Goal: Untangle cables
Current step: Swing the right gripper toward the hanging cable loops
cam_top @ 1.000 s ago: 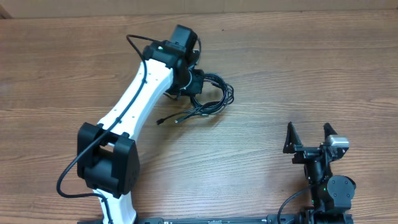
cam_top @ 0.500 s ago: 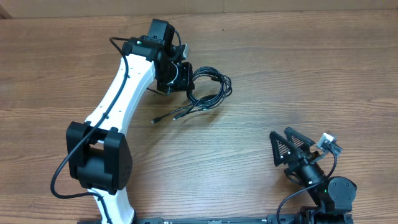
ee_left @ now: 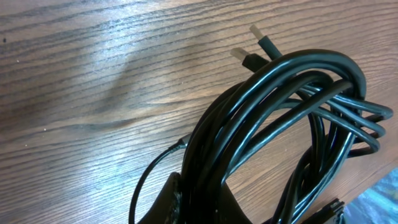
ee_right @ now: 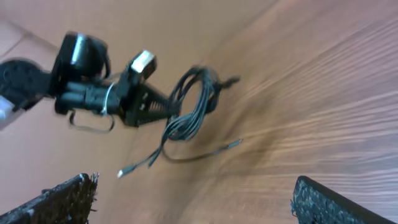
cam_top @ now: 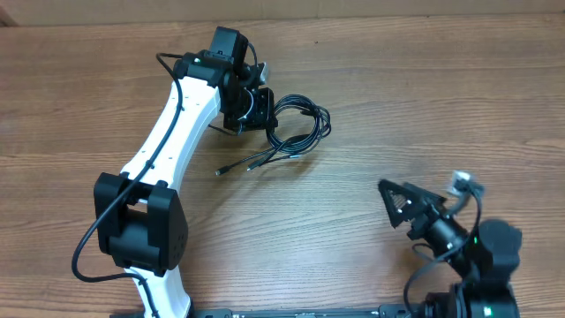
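Clamping one side of the bundle of thin, glossy black cables (ee_left: 273, 124), the left gripper (cam_top: 256, 111) holds it at the far middle of the brown wooden table (cam_top: 441, 106). The loops are coiled together, with small plug ends (cam_top: 237, 165) trailing loose. The right gripper (cam_top: 393, 205) hangs spread wide and empty, well apart. By the look of it, no cable is separated yet and nearly all the untangling is left.

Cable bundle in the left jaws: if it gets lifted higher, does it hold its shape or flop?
Probably floppy: the cables are thin cords in loose loops, so they would likely sag from the grip. The loose tails with plug ends hang above the table and would likely dangle. The glossy jackets look smooth, so strands may slip.
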{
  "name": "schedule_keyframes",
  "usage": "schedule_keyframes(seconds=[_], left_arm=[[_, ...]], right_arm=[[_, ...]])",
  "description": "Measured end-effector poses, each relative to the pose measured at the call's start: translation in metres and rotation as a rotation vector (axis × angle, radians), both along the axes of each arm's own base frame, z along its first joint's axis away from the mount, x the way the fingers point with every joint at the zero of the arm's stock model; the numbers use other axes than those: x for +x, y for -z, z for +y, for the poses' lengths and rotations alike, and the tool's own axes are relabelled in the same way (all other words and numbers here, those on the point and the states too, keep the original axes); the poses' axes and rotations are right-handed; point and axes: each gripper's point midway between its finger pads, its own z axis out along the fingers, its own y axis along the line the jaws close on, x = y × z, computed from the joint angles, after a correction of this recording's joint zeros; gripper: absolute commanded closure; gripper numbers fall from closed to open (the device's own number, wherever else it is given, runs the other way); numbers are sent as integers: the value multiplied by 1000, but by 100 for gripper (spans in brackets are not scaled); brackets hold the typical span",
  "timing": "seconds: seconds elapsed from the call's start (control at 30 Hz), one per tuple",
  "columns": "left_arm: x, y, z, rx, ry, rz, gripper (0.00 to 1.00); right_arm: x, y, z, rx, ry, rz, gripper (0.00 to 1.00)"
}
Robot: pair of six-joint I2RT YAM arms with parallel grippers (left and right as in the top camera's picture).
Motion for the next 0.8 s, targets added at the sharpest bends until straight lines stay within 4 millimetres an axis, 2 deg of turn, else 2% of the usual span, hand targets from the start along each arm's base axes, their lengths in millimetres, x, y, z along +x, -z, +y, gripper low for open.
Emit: schedule_keyframes(seconds=[0.13, 0.23, 0.27, 0.37, 0.53, 0.63, 0.8], left_arm=[[0, 0, 0, -7, -55, 33, 96], [-2, -2, -3, -32, -94, 67, 96], [-3, -3, -5, -47, -101, 80, 96], [-8, -8, -14, -106, -101, 114, 96], [-14, -14, -23, -169, -94, 153, 96], [-17, -16, -24, -182, -95, 172, 96], [-19, -16, -25, -188, -96, 186, 96]], right_arm=[[7, -6, 19, 40, -144, -11, 0], [16, -4, 24, 50, -184, -5, 0], [19, 0, 23, 48, -184, 5, 2], [33, 17, 20, 37, -162, 58, 16], [54, 38, 16, 33, -132, 110, 23], [63, 42, 20, 37, -140, 106, 28], [67, 39, 40, 28, -196, 56, 32]])
